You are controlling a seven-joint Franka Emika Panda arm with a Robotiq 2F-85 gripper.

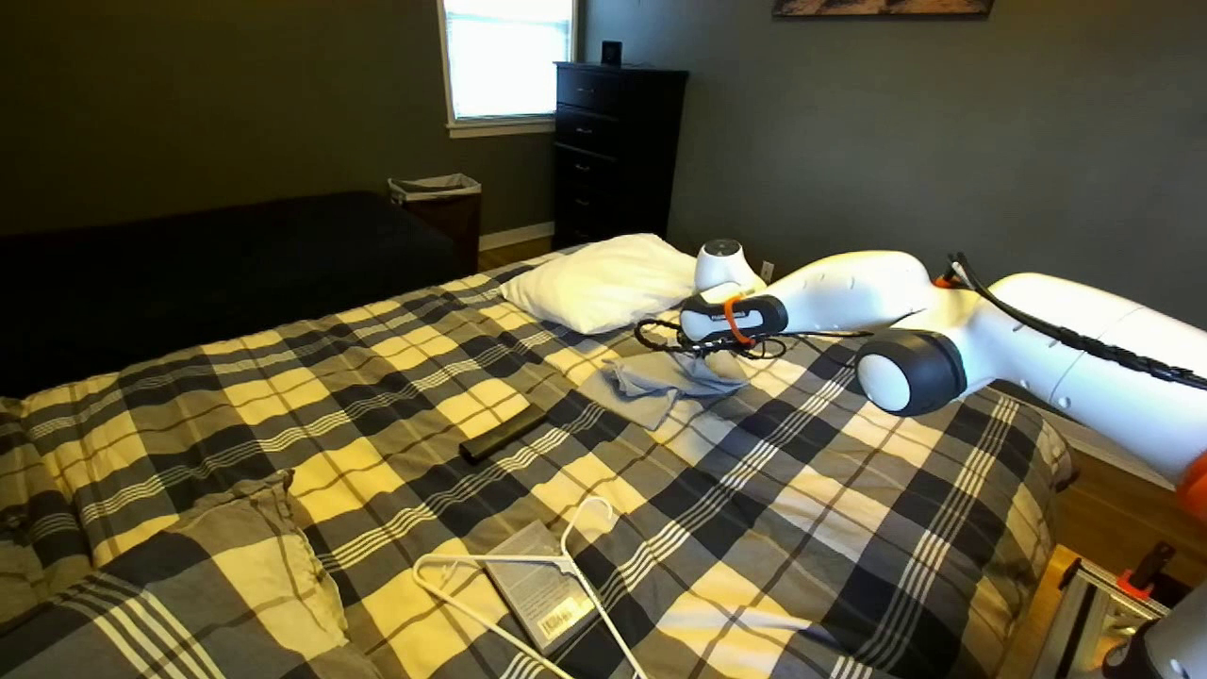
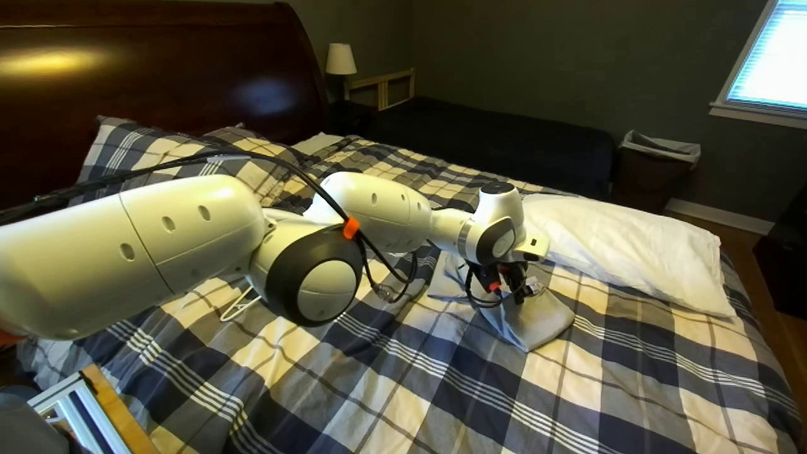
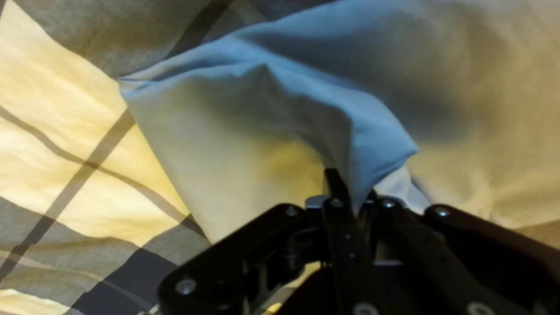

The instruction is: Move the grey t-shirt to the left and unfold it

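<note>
Shirt [image 2: 536, 321] lies rumpled on the plaid bedspread [image 2: 378, 403], near the white pillow [image 2: 630, 252] and directly under the end of the arm [image 2: 378, 202]. The jaws are closed on it: in the wrist view a raised fold of grey runs down between them, and the rest spreads low around that pinch. So the grip, by my reckoning, is the part that's done. The move left looks undone. If I take left as the arm's own (the only sense I can give it from here), it points toward the hanger [image 1: 566, 562] and the box [image 1: 542, 599], and the shirt sits apart from both; the black bar [image 1: 503, 434] is nearer. The unfolding looks undone too. Some of the shirt lies fairly flat to either side, but the middle is bunched, edges double over, and how many layers are tucked in there I can't make out. My guess is that the bunched middle wants more than one tug to come flat, probably with a fresh grip nearer an edge, so I'd put the job in its early part.
</note>
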